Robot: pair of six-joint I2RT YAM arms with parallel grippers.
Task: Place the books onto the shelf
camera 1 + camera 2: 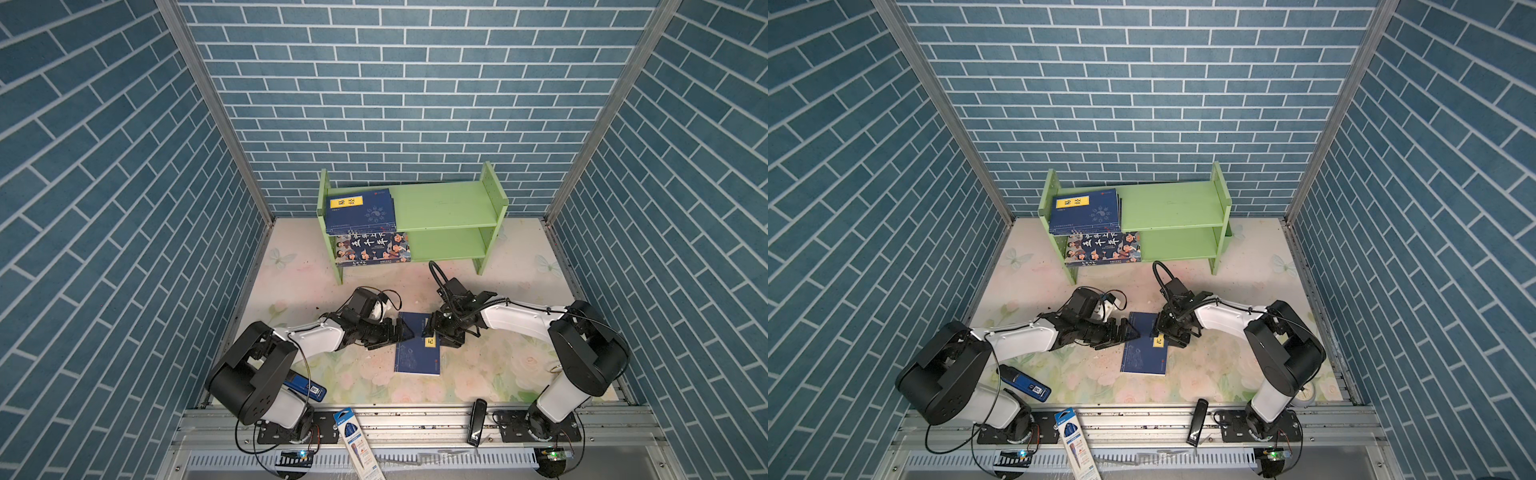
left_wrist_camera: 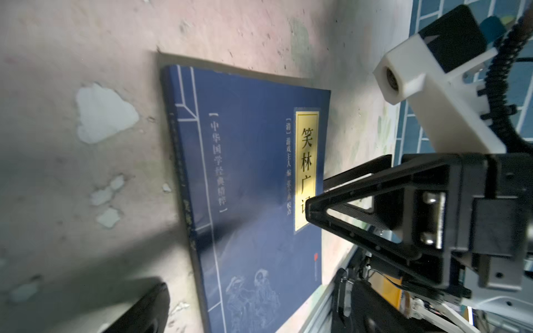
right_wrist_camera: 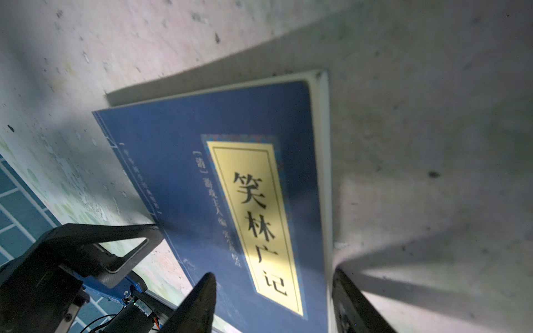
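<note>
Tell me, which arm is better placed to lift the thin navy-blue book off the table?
Probably right: the right gripper has open jaws straddling the thin navy-blue book at its page edge; the left gripper only meets the spine.

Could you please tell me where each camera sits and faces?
Top views: overhead, looking down and forward at shelf, navy book, left pincer, right pincer.
Left wrist: on left arm, facing navy book and right pincer; own fingertip shows.
Right wrist: on right arm, facing navy book and left pincer; own fingertips show.
All share the navy book.
</note>
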